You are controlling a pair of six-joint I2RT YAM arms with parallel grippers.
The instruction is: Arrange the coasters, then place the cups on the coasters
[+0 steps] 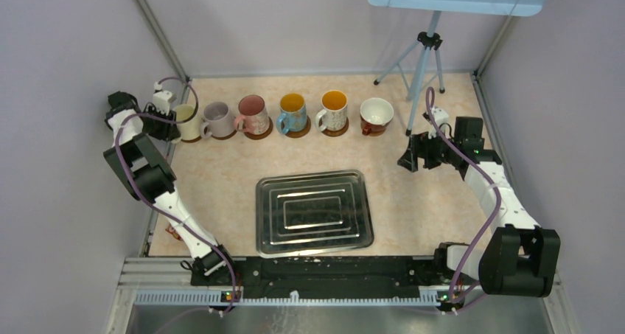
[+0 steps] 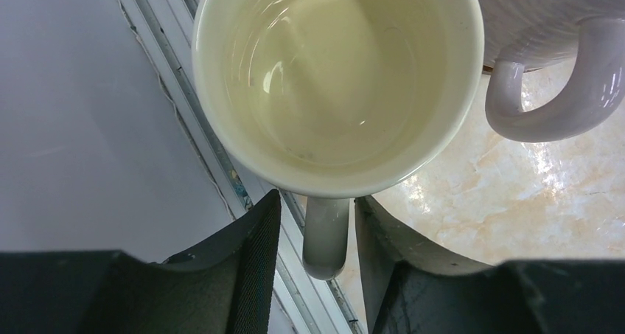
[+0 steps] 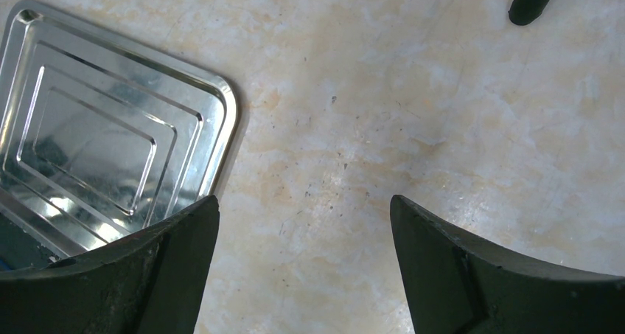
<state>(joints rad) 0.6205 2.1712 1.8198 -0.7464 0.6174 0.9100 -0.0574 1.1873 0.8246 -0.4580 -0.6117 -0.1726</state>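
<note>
L fingers (image 2: 254, 264) apart either side of cream mug (image 2: 332, 83) handle, R fingers (image 3: 140, 275) spread wide, empty

The beige marbled table (image 1: 221, 179) carried a silver tray (image 1: 313, 212) close to its near edge, dark round coasters (image 1: 259, 136) in a row along the far edge, and a tripod (image 1: 420, 68) by the far right corner.

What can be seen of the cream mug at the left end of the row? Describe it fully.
The cream mug looks glazed ceramic, round-mouthed, empty, with one loop handle. It stands upright at the table's far-left corner, beside the pale lilac mug. The left end effector straddles its handle, fingers slightly apart from it.
</note>
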